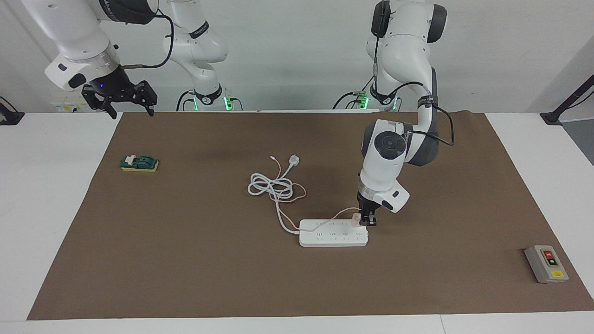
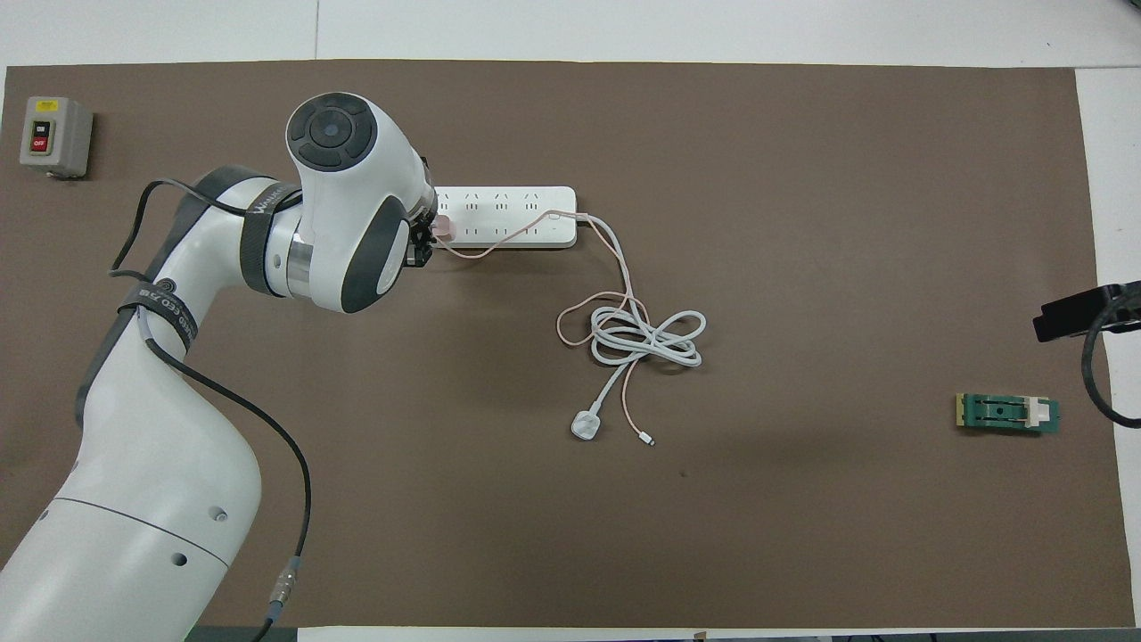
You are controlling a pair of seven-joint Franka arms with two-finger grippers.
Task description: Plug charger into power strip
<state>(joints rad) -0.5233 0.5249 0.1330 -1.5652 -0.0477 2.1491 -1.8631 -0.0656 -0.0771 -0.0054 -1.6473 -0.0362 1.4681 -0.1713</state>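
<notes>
On brown mat [image 1: 185,260], left end effector [image 1: 368,221] clamps charger [image 1: 356,219] at power strip [image 1: 333,233].

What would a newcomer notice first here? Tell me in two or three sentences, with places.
The left tool, low over the power strip near the middle of the brown mat, is shut on the pink charger at the strip's end toward the left arm. A tangle of white cord and pink cable lies nearer to the robots than the strip. The right tool waits open, raised over the mat's side edge, about midway, at the right arm's end.
</notes>
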